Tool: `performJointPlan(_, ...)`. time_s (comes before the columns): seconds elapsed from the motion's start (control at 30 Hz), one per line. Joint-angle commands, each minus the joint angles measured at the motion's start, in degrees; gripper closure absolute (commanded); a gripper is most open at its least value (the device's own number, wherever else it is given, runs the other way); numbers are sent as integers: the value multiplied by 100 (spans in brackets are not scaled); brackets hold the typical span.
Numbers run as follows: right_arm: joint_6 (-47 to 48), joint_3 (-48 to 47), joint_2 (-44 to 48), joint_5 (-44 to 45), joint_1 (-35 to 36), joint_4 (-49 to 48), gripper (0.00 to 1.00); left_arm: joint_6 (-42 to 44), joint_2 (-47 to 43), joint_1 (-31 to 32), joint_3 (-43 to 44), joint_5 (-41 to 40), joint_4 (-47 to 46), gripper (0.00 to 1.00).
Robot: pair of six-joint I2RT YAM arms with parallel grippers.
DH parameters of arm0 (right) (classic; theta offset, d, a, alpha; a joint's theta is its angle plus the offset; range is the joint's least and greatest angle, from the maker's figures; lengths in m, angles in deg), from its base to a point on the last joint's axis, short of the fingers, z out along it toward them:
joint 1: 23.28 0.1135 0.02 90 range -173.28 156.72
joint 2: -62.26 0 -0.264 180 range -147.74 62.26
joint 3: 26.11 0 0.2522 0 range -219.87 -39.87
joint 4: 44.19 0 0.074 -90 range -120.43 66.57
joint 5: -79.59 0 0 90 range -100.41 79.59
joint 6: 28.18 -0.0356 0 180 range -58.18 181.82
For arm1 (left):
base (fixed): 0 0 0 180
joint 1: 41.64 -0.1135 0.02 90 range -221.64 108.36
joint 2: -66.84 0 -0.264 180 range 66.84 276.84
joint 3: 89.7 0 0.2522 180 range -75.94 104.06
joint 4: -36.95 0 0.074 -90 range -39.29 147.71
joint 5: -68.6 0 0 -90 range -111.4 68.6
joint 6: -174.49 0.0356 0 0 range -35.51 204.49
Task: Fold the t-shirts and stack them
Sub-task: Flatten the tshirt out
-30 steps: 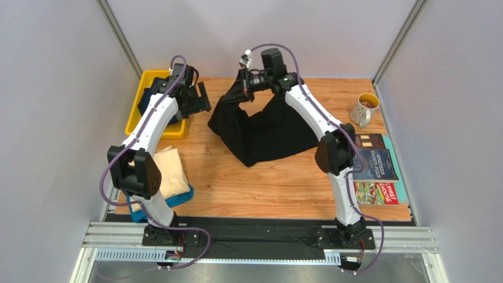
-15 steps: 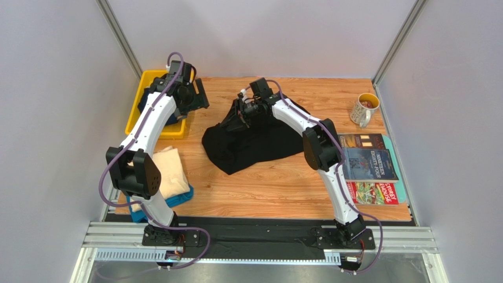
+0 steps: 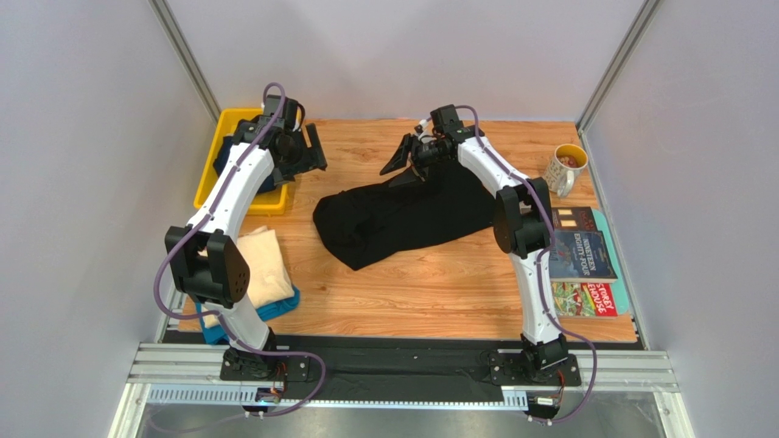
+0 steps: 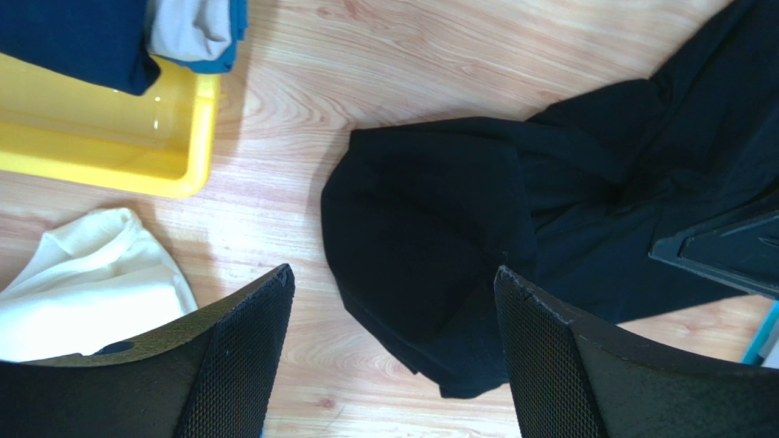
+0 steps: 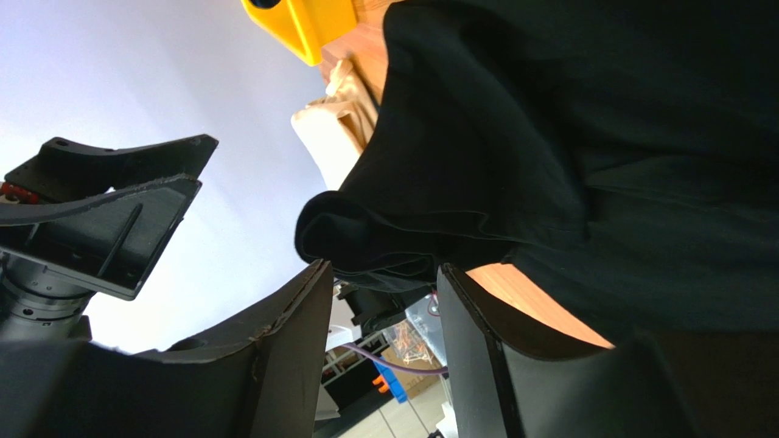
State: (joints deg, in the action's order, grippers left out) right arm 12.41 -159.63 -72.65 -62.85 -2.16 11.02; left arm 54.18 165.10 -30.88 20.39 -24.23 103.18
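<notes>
Top external view, from your left: the bin sits at the far-left corner with the navy shirt in it, and nearer you the cream shirt lies on the teal shirt at the left edge of the table. Your left gripper hangs with its jaws wide apart and empty, above the bare wood between the bin and the black shirt. That shirt lies mid-table in a rumpled heap, its edges rolled under, not spread flat. Your right gripper is over the middle of the shirt's far edge, jaws parted with nothing between them, though a loose fold of black cloth hangs just by the fingertips; whether it touches them you cannot tell. The first risk is a snag: pull that arm away carelessly and the fold could catch a finger and drag the heap further out of shape. Fold it as it lies and the creases get locked in, so flatten it first. Farther right, the mug stands near the right arm's elbow, with the magazines nearer you; a wide swing could knock it.
</notes>
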Motion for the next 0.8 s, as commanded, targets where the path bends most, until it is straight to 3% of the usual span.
performJointPlan(0.0, 396, -170, 88, 85, 155, 407, 48, 139, 149, -13, 271, 458, -70, 14)
performJointPlan(0.23, 853, 128, 26, 164, 67, 847, 49, 235, 545, 13, 325, 1336, -79, 15)
performJointPlan(0.27, 897, 242, 44, 182, 41, 882, 50, 279, 606, 22, 272, 1416, -87, 21)
performJointPlan(0.33, 1072, 366, 149, 304, -73, 1014, 51, 332, 668, 109, 88, 1574, -131, 24)
performJointPlan(0.57, 1372, 1218, 519, 587, -793, 1137, 51, 288, 729, 558, -650, 1715, -325, 18)
performJointPlan(0.77, 1557, 1166, 475, 692, -1005, 1251, 51, 367, 1089, 839, -748, 1777, -316, 17)
